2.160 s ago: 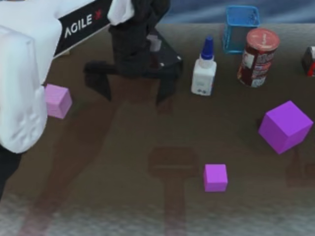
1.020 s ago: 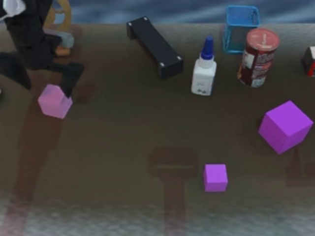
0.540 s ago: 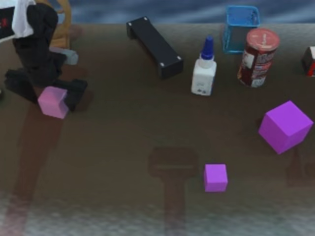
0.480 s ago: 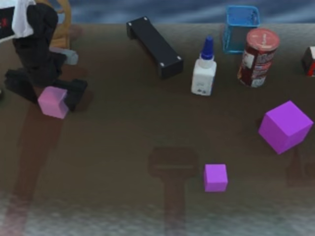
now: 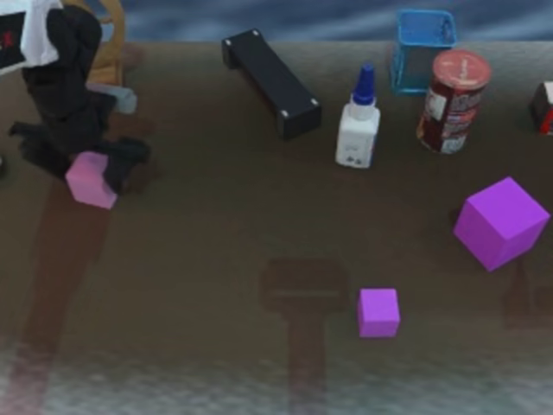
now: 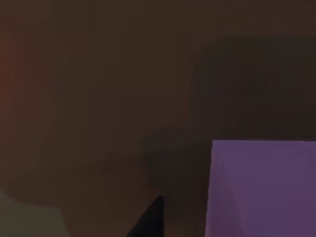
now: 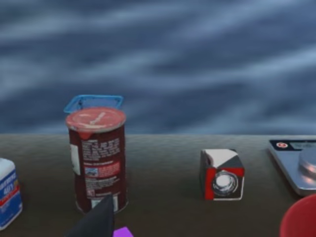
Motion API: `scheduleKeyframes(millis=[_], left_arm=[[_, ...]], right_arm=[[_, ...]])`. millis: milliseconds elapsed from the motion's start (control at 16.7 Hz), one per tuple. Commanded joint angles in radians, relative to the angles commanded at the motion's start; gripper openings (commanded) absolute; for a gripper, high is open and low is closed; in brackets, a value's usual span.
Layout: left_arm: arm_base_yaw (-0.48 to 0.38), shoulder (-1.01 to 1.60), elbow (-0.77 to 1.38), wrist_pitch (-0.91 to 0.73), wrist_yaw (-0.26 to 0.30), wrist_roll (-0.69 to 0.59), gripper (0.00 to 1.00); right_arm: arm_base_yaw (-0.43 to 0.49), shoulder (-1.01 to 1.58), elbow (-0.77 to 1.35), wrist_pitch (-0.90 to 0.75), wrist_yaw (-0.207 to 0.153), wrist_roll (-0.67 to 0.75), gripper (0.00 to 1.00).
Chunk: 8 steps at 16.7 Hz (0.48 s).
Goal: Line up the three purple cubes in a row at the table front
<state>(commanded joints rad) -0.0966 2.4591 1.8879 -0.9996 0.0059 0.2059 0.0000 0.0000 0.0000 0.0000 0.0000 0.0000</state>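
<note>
Straddling pale pink cube [image 5: 90, 179], left end effector [image 5: 84, 156] (fingers touching sides).

Black bar [image 5: 271, 82], glue bottle [image 5: 359, 121], blue basket [image 5: 424, 50], red can [image 5: 453, 100] along the far edge.

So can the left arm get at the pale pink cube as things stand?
Probably yes. In the top view the left gripper already sits over the pale pink cube at the table's left side, a finger on either side, nothing between them.

A streaky blue-grey backdrop wall [image 7: 197, 59] is rising behind the wide dark brown glossy desk [image 5: 216, 233].
</note>
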Motion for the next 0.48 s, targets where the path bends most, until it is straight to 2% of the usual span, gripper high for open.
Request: scheduleKeyframes(millis=[300,480], left_arm=[[0.000,0.000,0.000,0.000,0.000,0.000,0.02],[0.000,0.000,0.000,0.000,0.000,0.000,0.00]], right_arm=[[0.000,0.000,0.000,0.000,0.000,0.000,1.00],[0.000,0.000,0.000,0.000,0.000,0.000,1.00]])
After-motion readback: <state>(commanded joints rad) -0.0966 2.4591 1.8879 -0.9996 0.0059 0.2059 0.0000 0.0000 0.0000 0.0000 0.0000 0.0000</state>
